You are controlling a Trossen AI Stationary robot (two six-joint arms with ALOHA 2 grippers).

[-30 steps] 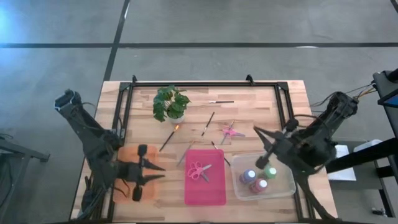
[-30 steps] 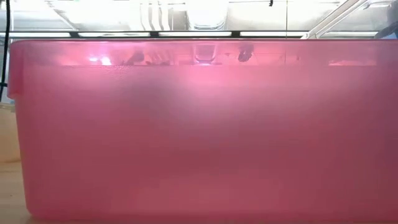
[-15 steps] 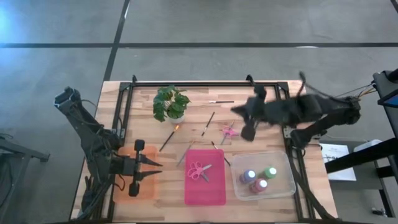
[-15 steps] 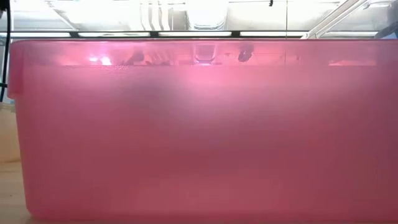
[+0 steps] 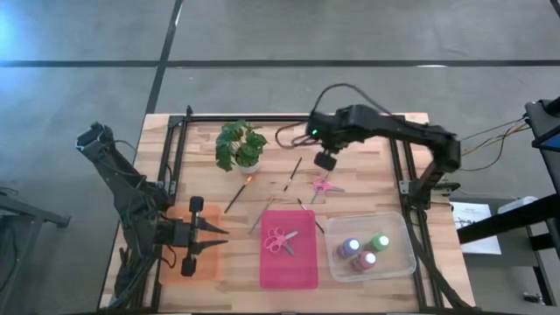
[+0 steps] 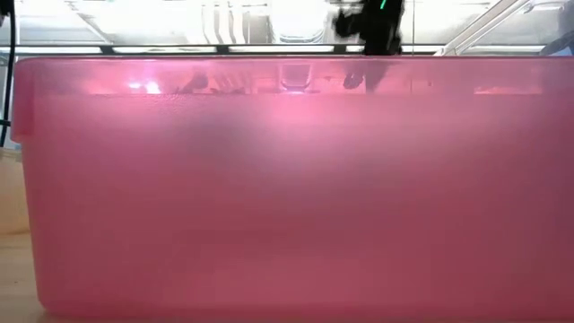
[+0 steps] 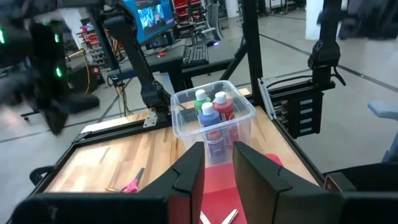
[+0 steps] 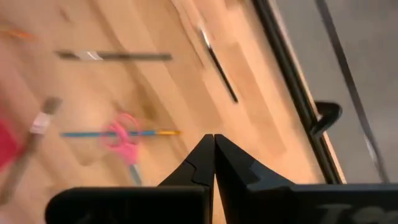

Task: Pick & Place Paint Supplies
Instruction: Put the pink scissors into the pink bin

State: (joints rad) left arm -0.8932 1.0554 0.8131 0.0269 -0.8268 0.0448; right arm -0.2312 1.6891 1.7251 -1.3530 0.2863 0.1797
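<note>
The right gripper [image 5: 325, 161] is hanging over the upper middle of the table, fingers pressed together and empty, just above the loose pink scissors [image 5: 325, 185]. To lift them cleanly, I'd say it needs to spread first, then come straight down across the handles. The clear tub [image 5: 398, 262] at lower right is already holding three paint bottles [image 5: 364, 251]. The left gripper [image 5: 214, 239] is waiting at lower left, fingers slightly parted, holding nothing.
</note>
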